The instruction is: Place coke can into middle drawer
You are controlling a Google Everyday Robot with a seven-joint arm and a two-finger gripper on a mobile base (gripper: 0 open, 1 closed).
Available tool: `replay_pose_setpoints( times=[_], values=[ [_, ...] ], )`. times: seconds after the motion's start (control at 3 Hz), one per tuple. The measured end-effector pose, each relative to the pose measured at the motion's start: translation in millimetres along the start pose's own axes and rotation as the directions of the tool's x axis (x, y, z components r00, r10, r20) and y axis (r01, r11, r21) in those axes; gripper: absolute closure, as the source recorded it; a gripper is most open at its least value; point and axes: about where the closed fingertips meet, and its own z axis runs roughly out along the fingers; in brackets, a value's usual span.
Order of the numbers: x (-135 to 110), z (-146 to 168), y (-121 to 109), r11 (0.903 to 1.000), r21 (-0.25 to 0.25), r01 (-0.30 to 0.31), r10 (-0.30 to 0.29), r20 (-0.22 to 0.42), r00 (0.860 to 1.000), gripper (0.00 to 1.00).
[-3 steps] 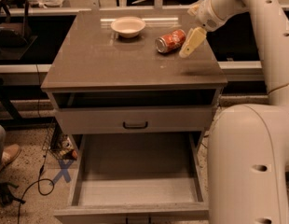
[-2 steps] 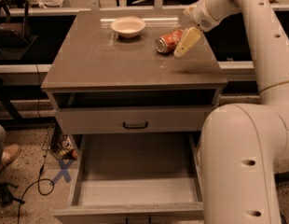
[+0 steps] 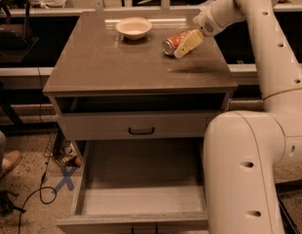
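Since a moment ago the gripper point(image 3: 188, 43) has edged left and now overlaps the right end of the coke can point(image 3: 170, 44); whether it is clasping the can, I cannot tell. The brown cabinet top point(image 3: 117, 67) also holds a cream bowl point(image 3: 134, 27), left of the can. Below, the middle drawer point(image 3: 141, 201) stands pulled out over a speckled floor point(image 3: 24, 179). The can, orange-red with a silver end, lies on its side a little right of the middle.
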Motion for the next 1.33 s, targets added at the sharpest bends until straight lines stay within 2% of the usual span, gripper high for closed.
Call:
replay_pose_setpoints(
  times=[0.33, 0.67, 1.33],
  values=[
    [-2, 2, 1, 0.9958, -0.018, -0.089, 0.09, 0.04, 0.995, 0.0],
    [-5, 5, -2, 0.9892, -0.007, -0.147, 0.147, 0.04, 0.988, 0.0],
    [-16, 21, -22, 0.9755, 0.095, -0.199, 0.2, 0.0, 0.98, 0.0]
  ],
)
